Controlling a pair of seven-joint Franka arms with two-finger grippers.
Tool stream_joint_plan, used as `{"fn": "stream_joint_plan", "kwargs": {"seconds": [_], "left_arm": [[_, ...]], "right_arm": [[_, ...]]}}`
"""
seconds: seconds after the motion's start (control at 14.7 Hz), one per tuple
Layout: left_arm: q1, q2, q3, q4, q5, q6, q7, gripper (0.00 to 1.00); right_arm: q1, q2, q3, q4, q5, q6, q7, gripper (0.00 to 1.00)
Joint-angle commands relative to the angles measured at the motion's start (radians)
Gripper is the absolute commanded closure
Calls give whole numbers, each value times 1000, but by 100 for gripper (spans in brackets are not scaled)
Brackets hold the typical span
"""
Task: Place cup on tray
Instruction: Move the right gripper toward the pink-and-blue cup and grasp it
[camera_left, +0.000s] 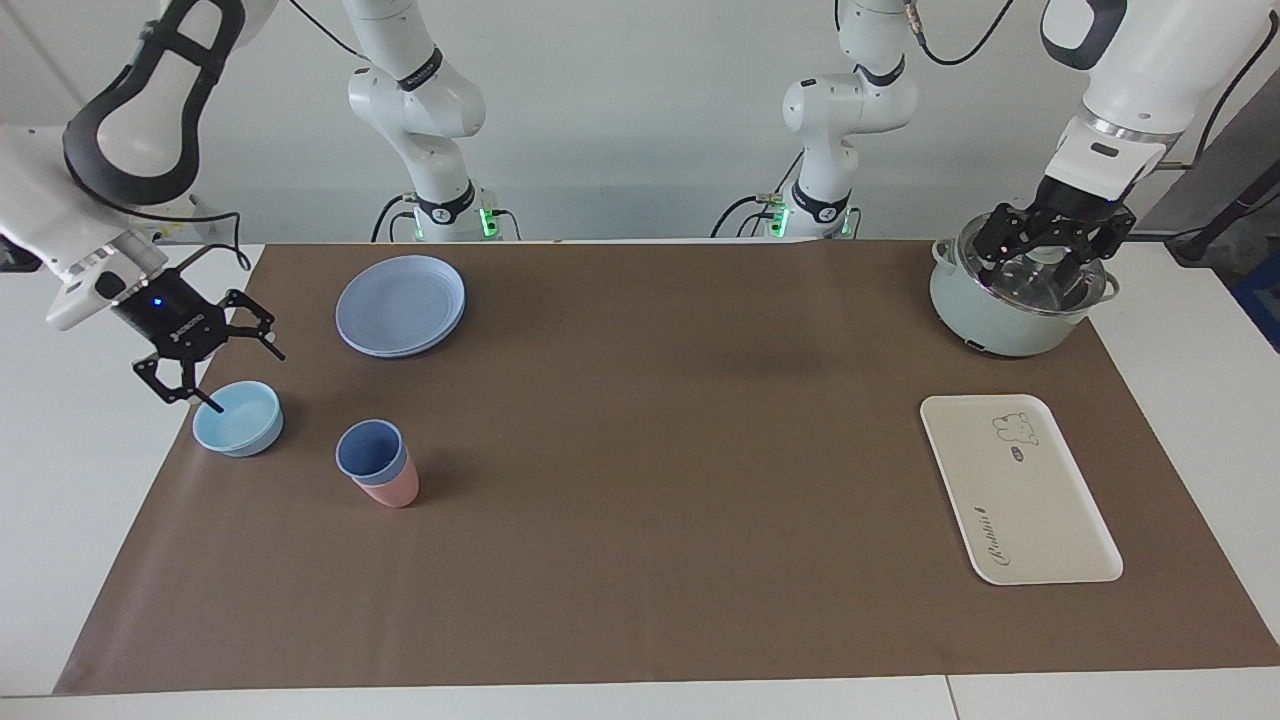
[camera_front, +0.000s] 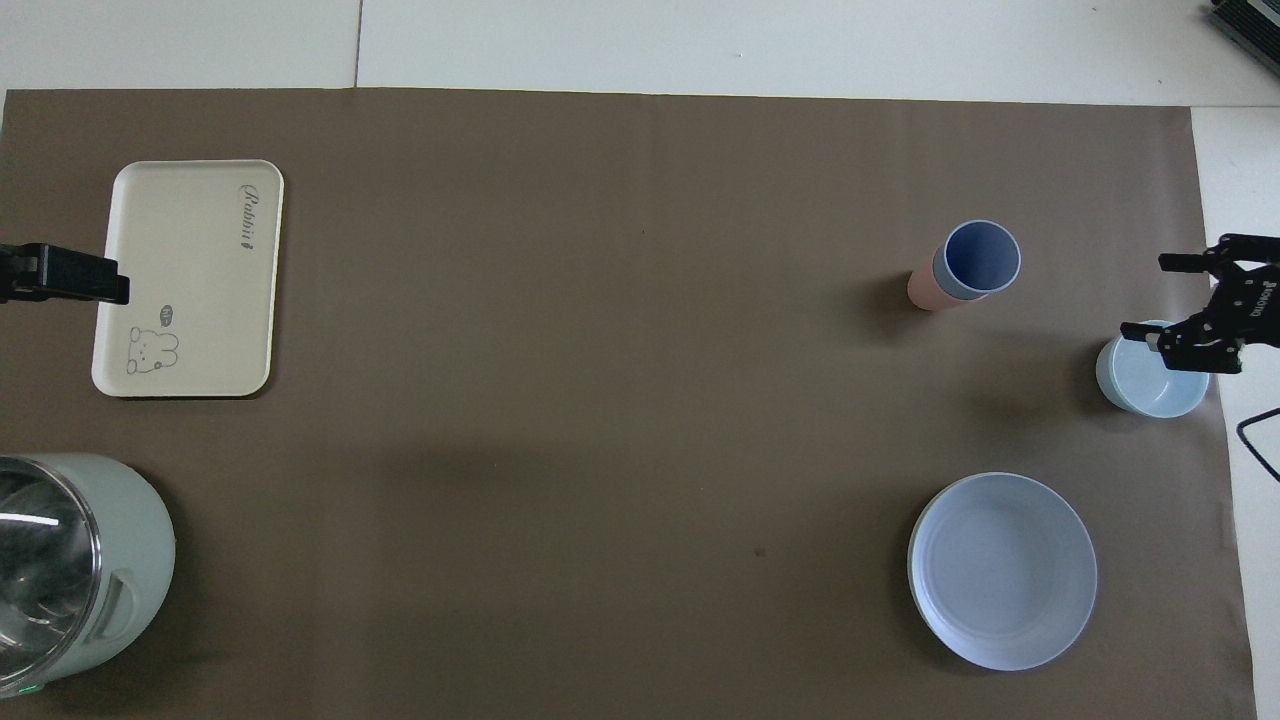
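The cup (camera_left: 371, 452) is a small periwinkle-blue tumbler, matte, tapered and without a handle. It sits nested inside a pink tumbler (camera_left: 393, 490) of the same shape, so only its upper part and darker blue inside show above the pink wall. The pair stands upright on the brown mat (camera_left: 660, 480) covering the surface, long axis vertical, mouth facing up (the rim reads as a full round ring from overhead). It is toward the right arm's end, beside the light-blue bowl (camera_left: 238, 418) and farther from the robots than the round blue plate (camera_left: 401, 305).

The tray (camera_left: 1018, 487) is cream-white with rounded corners, a bear drawing and cursive script. It lies flat at the left arm's end, well apart from the cup, its long side running away from the robots.

The right gripper (camera_left: 205, 372) hangs over the bowl with its fingers spread. The left gripper (camera_left: 1050, 262) hangs high over the tray's left edge as seen from overhead, fingers spread, clear of the pale green pot (camera_left: 1010, 300) and its glass lid.
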Motion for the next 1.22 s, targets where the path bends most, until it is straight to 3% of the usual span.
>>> {"fn": "stream_joint_plan", "kwargs": {"seconds": [0.0, 0.2, 0.54, 1.16], "left_arm": [[2, -28, 2, -30, 2, 2, -8, 0], [2, -28, 2, -30, 2, 2, -8, 0], [2, -28, 2, -30, 2, 2, -8, 0], [2, -28, 2, -30, 2, 2, -8, 0]], "right_arm": [[11, 31, 12, -22, 111, 14, -39, 0], [-1, 163, 12, -21, 287, -2, -262, 0], [11, 226, 14, -41, 422, -68, -330, 0], [83, 238, 15, -52, 563, -31, -415, 0]]}}
